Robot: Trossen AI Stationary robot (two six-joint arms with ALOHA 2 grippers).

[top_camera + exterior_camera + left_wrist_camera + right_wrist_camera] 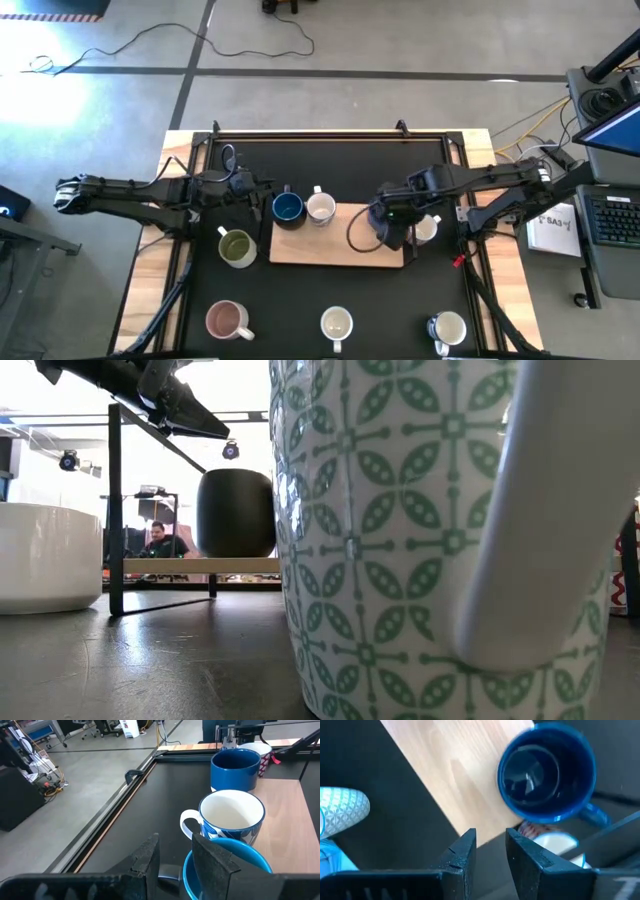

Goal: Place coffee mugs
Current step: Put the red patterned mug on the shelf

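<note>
Overhead layout of a dark counter (330,170) with a light wooden board (340,250) at its middle.

**Left arm.** It reaches in from the left. The left end effector (175,840) sits just beside the board's left end, its two fingers (150,862) a narrow gap apart with nothing between them. Directly ahead of the fingertips is a blue mug (288,208) with a lighter blue inside. A white mug with blue markings (321,208) stands touching or nearly touching it. Both are at the board's left end.

**Right arm.** It reaches in from the right. The right end effector (491,834) hangs above the board's right end, its fingers slightly parted and empty. In the right wrist view a dark blue mug (547,772) stands upright near the board's edge, beyond the fingertips and not touched by them. A white mug (428,229) stands on the counter just off the board's right end, partly hidden by the arm.

**Remaining mugs.**
- An olive green mug (237,248) stands on the counter just beside the board's left front corner.
- Along the near edge, well apart from one another, stand three more:
  - a pink mug (226,320);
  - a white mug (336,324);
  - a white-lined mug (448,328) with a white handle.
- The low view is filled by a white mug with a green leaf pattern (400,560).

A seated person (160,540) shows far behind in the low view.
</note>
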